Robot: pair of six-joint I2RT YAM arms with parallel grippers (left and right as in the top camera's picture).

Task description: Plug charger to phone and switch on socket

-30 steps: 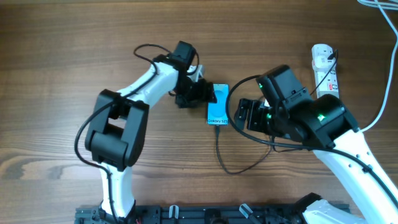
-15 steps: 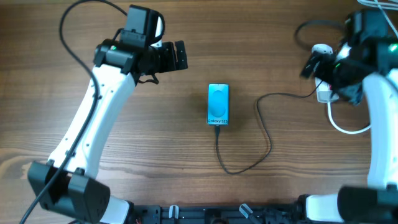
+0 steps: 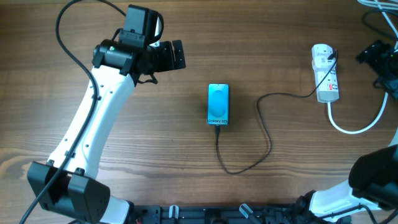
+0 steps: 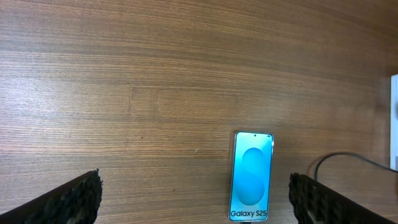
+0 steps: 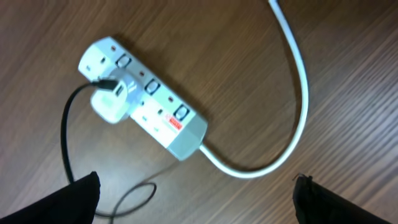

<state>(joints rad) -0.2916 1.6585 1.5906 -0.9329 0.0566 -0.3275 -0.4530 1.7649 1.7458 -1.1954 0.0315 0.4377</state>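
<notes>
The phone (image 3: 218, 104), with its turquoise screen up, lies flat mid-table and also shows in the left wrist view (image 4: 252, 176). The charger, a thin black cable (image 3: 269, 144), meets the phone's near end, loops right and runs up to the socket (image 3: 326, 74). The socket is a white power strip at the far right. In the right wrist view the socket (image 5: 143, 99) holds a white adapter that the charger (image 5: 65, 134) leaves. My left gripper (image 3: 168, 56) is open and empty, up left of the phone (image 4: 196, 205). My right gripper (image 3: 371, 55) is open and empty, right of the socket (image 5: 199, 199).
The socket's thick white cord (image 3: 354, 127) curves off its near end toward the right edge and shows in the right wrist view (image 5: 298, 93). More white cables lie at the far right corner (image 3: 379, 9). The table is wood-grained.
Both arms have left the phone. The left arm went up and left and now holds still. The right arm went to the socket, then drew back to the right edge.
</notes>
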